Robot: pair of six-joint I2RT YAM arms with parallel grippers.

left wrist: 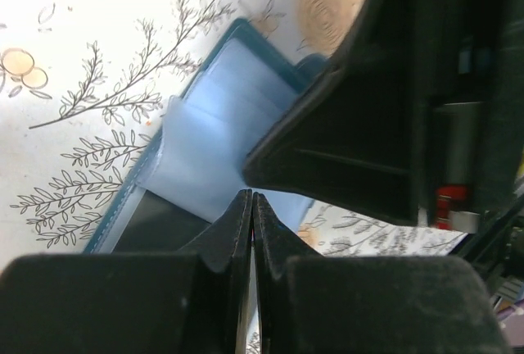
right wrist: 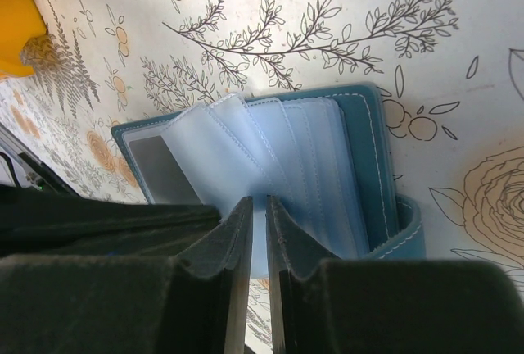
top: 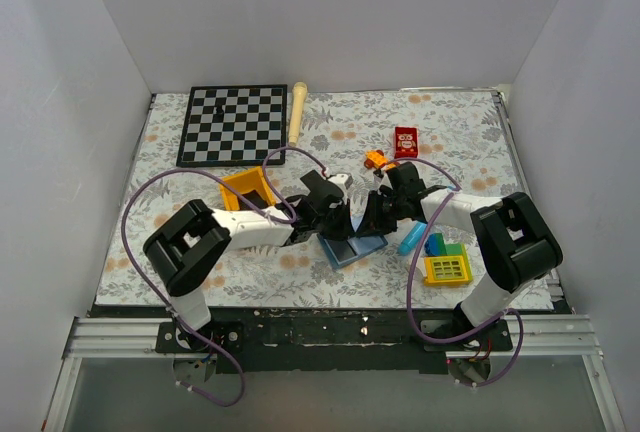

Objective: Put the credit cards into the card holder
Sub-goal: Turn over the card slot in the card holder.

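Observation:
The slate-blue card holder (top: 360, 248) lies open on the floral cloth between my two arms, its translucent sleeves fanned out (right wrist: 270, 141). A dark credit card (right wrist: 164, 170) sits inside the leftmost pocket, also seen as a dark card (left wrist: 155, 223) in the left wrist view. My left gripper (left wrist: 252, 197) is shut just above the holder's (left wrist: 221, 116) sleeves, and nothing shows between its jaws. My right gripper (right wrist: 258, 201) stands a narrow gap apart with its tips at the sleeves. I see only sleeve and cloth through that gap. Both grippers meet over the holder, left (top: 338, 224) and right (top: 372, 220).
A yellow bin (top: 250, 189) stands left of the holder. A bright blue tube (top: 412, 240), a teal block (top: 436, 244) and a yellow-green toy (top: 447, 269) lie to its right. Further back are a chessboard (top: 232, 124), a wooden stick (top: 297, 112), a red box (top: 406, 141) and an orange toy (top: 376, 160).

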